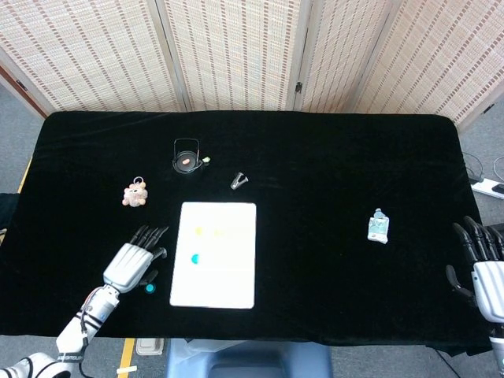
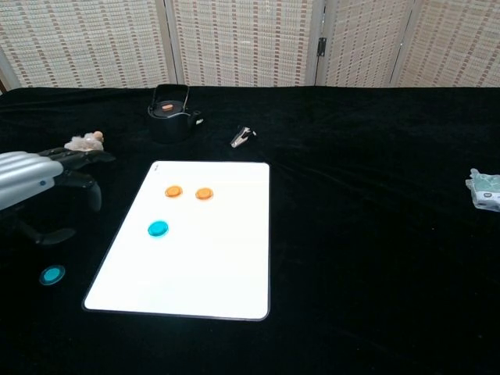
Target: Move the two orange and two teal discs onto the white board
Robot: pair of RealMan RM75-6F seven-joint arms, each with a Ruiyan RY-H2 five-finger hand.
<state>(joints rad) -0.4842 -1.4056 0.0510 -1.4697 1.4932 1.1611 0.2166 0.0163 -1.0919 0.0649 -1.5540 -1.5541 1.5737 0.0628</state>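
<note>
The white board (image 1: 216, 256) (image 2: 195, 242) lies flat on the black table. Two orange discs (image 2: 173, 191) (image 2: 204, 193) sit side by side near its far left corner, with one teal disc (image 1: 194, 257) (image 2: 158, 229) below them on the board. A second teal disc (image 1: 150, 288) (image 2: 52, 274) rests on the black cloth left of the board. My left hand (image 1: 134, 260) (image 2: 35, 183) hovers open just beside and above that loose disc, holding nothing. My right hand (image 1: 482, 264) is open at the table's far right edge, far from the board.
A black teapot (image 1: 186, 156) (image 2: 169, 112) and a metal clip (image 1: 239, 181) (image 2: 242, 137) stand behind the board. A small plush toy (image 1: 135, 194) (image 2: 83, 142) lies to the left. A small packet (image 1: 379, 227) (image 2: 486, 190) sits at the right.
</note>
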